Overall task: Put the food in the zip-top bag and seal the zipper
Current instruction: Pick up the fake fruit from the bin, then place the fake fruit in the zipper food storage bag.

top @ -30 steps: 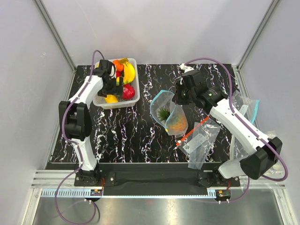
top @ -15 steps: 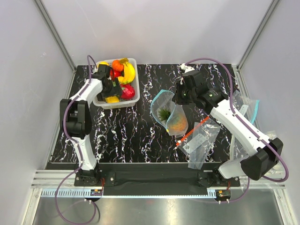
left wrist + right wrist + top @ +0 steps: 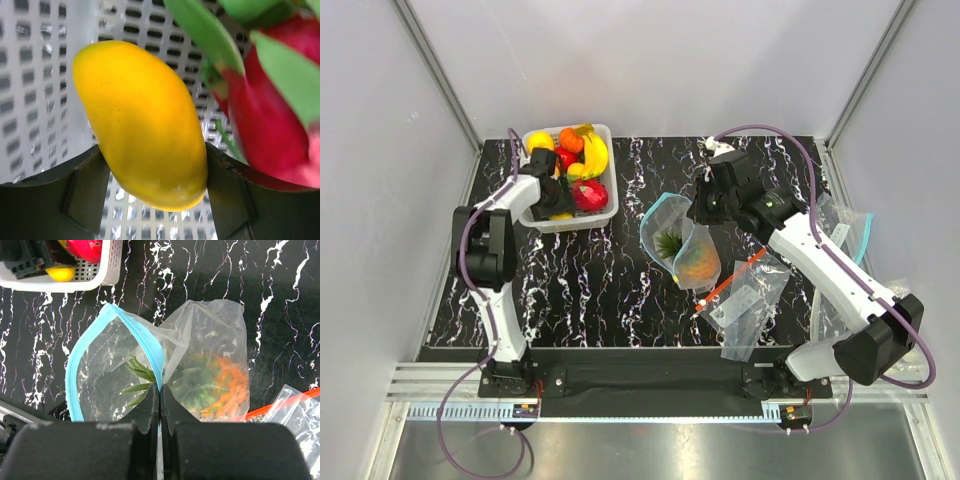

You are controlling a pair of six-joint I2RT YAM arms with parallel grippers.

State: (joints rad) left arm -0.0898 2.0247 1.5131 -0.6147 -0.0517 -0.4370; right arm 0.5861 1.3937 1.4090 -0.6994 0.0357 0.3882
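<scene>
The clear zip-top bag [image 3: 672,238] lies mid-table with its teal-blue zipper [image 3: 75,375] gaping open. The pineapple [image 3: 220,385] is inside it, green crown toward the mouth. My right gripper [image 3: 160,390] is shut on the bag's teal rim and holds the mouth open; it also shows in the top view [image 3: 697,213]. My left gripper [image 3: 556,203] is down in the white basket [image 3: 575,224]. Its fingers [image 3: 85,190] press both sides of the yellow mango [image 3: 140,120]. The round orange fruit [image 3: 571,139] lies at the basket's far end.
A red dragon fruit with green leaves [image 3: 270,110] lies right beside the mango. A banana [image 3: 595,155] and a yellow fruit [image 3: 540,140] are also in the basket. A clear bag with a red-orange strip [image 3: 730,280] and more bags [image 3: 840,230] lie at the right.
My left gripper moved toward the basket's near left end and lowered onto the yellow mango. My right gripper and the bag stayed as they were.
</scene>
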